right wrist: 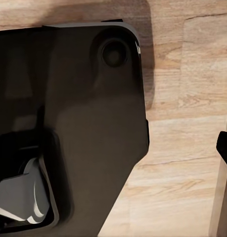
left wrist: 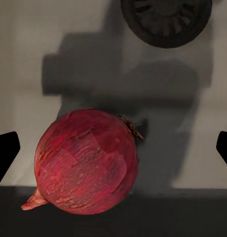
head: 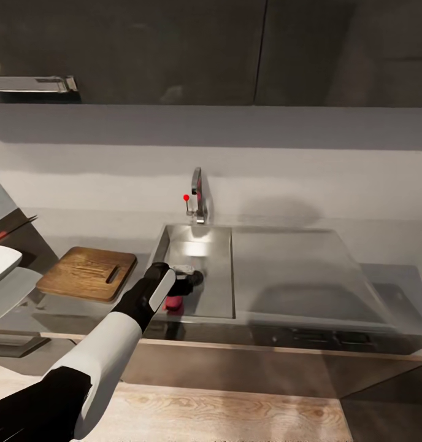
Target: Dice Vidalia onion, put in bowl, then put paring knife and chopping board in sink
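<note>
**Left end effector poised over onion in sink**

The left end effector (left wrist: 113, 148) hangs released over the round red-skinned onion (left wrist: 86, 162) in the stainless-steel sink (head: 220, 270). Off-centre, toward seven o'clock, the onion could roll from closing fingers. Basin walls crowd it; the brown wooden chopping board (head: 87, 273) waits at nine o'clock.

White-shelled left arm (head: 107, 362) with black joints and black hand (head: 185, 283)
</note>
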`<state>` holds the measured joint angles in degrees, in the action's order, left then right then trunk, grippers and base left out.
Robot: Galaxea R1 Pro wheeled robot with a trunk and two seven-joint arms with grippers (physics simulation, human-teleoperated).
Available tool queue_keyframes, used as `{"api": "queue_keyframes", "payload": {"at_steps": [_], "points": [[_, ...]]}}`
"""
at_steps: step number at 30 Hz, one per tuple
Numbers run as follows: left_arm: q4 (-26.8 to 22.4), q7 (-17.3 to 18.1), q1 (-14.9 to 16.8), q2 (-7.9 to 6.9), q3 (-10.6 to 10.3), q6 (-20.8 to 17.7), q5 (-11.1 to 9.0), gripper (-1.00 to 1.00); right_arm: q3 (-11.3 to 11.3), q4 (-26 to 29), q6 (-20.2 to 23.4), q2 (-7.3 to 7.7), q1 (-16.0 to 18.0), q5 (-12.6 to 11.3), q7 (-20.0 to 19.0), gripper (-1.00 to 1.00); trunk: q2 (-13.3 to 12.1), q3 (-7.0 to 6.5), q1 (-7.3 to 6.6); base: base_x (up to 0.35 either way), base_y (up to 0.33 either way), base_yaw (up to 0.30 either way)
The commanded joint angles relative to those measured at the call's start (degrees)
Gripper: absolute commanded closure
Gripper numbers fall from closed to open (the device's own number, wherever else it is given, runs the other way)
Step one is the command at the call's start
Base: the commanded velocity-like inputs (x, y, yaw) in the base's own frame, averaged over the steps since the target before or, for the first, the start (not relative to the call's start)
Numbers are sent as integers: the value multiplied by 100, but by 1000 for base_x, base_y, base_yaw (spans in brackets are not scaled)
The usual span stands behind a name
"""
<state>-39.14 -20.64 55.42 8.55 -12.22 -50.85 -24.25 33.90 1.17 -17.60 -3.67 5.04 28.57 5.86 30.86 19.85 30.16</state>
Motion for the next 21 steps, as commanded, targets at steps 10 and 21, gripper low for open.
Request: {"api": "queue_keyframes", "payload": {"at_steps": [10, 21], "points": [[35, -54, 4, -48, -18, -13, -63, -100, 38, -3, -14, -2, 2, 61, 30, -100, 8, 76, 2, 0, 0, 0], [87, -54, 4, -91, -18, -13, -63, -100, 38, -3, -15, -2, 3, 61, 30, -100, 8, 150, 2, 0, 0, 0]]}}
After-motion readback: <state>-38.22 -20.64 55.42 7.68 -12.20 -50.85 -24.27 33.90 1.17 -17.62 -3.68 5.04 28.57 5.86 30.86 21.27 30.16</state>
